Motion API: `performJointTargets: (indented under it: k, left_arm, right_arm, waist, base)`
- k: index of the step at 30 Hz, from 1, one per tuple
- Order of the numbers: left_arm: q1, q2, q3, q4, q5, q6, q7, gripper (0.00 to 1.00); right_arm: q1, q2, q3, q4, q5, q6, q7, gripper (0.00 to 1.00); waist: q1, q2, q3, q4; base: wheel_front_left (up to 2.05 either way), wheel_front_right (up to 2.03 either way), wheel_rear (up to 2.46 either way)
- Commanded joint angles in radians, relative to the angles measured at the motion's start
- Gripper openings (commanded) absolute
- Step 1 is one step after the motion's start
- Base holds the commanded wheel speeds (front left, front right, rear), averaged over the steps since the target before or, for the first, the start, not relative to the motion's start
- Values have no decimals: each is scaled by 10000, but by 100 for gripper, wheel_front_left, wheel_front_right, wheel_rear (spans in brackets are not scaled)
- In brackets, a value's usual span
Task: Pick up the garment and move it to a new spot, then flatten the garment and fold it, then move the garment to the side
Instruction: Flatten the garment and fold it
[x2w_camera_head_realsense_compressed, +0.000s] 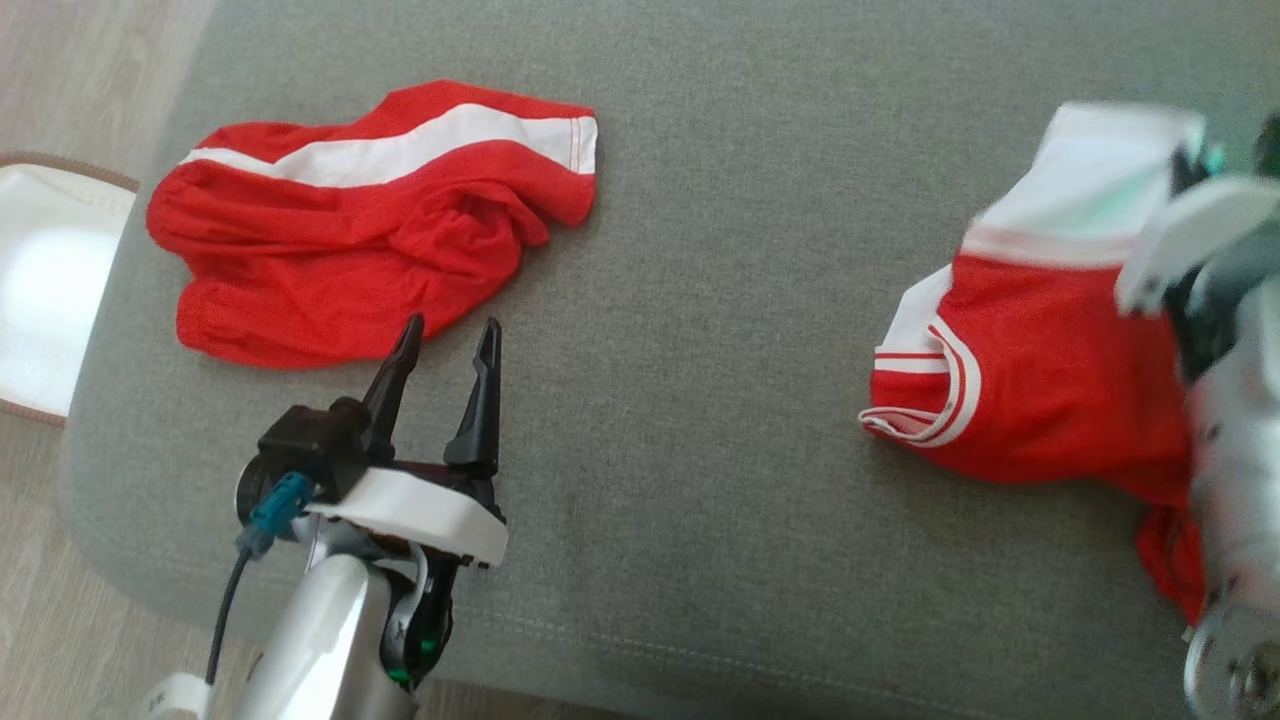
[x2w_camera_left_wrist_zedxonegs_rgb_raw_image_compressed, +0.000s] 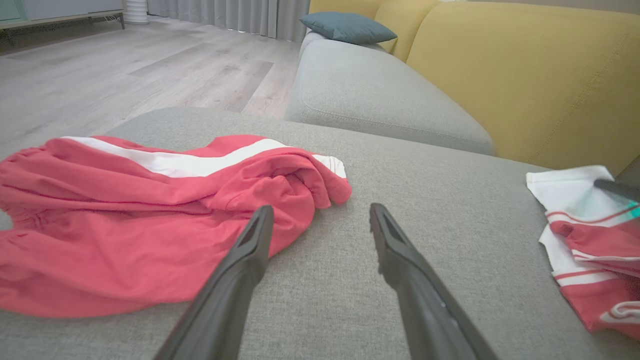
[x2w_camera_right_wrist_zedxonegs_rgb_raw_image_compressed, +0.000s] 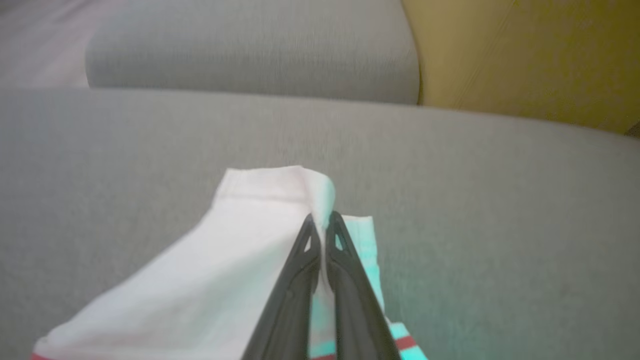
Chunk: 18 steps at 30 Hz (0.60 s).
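Observation:
A red-and-white garment (x2w_camera_head_realsense_compressed: 1040, 360) lies crumpled at the right of the grey cushion (x2w_camera_head_realsense_compressed: 720, 300). My right gripper (x2w_camera_head_realsense_compressed: 1195, 165) is shut on its white end, pinching a small fold of white cloth (x2w_camera_right_wrist_zedxonegs_rgb_raw_image_compressed: 320, 192) between the fingertips (x2w_camera_right_wrist_zedxonegs_rgb_raw_image_compressed: 322, 222). The same garment (x2w_camera_left_wrist_zedxonegs_rgb_raw_image_compressed: 590, 235) sits at the right edge of the left wrist view. Another red garment with a white stripe (x2w_camera_head_realsense_compressed: 350, 230) is bunched at the cushion's left. My left gripper (x2w_camera_head_realsense_compressed: 450, 330) hovers just in front of it, open and empty, its fingers (x2w_camera_left_wrist_zedxonegs_rgb_raw_image_compressed: 250, 250) close to the red cloth (x2w_camera_left_wrist_zedxonegs_rgb_raw_image_compressed: 125, 225).
A yellow sofa back (x2w_camera_left_wrist_zedxonegs_rgb_raw_image_compressed: 525, 75) and a second grey seat (x2w_camera_left_wrist_zedxonegs_rgb_raw_image_compressed: 370, 90) with a blue pillow (x2w_camera_left_wrist_zedxonegs_rgb_raw_image_compressed: 345, 27) stand beyond the cushion. Wooden floor (x2w_camera_left_wrist_zedxonegs_rgb_raw_image_compressed: 125, 65) lies to the left, with a white object (x2w_camera_head_realsense_compressed: 50, 280) beside the cushion's edge.

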Motion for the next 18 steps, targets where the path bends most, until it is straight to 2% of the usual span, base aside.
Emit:
performJointTargets:
  k: [1, 9, 14, 18]
  left_arm:
    - [-186, 78, 312, -258, -28, -12, -122, 100]
    - [-69, 78, 240, -263, -117, 54, -122, 100]
    - [108, 78, 291, -277, -166, 144, -122, 100]
    - [270, 78, 354, -298, -215, 234, -122, 100]
  right_arm:
    - [-1080, -168, 253, -431, 71, 39, -427, 0]
    - [-3697, -870, 14, -1198, -615, 39, -2393, 0]
    - [-4550, -718, 332, -1483, -1057, 39, -3118, 0]
    - [-4755, -309, 901, -1693, -1006, 39, -3352, 0]
  waist:
    - [0, 0, -107, 5]
    - [0, 0, -539, 184]
    - [0, 0, -834, 181]
    - [0, 0, -1038, 69]
  base:
    - [0, 0, 0]
    - [0, 0, 0]
    - [0, 0, 0]
    - [0, 0, 0]
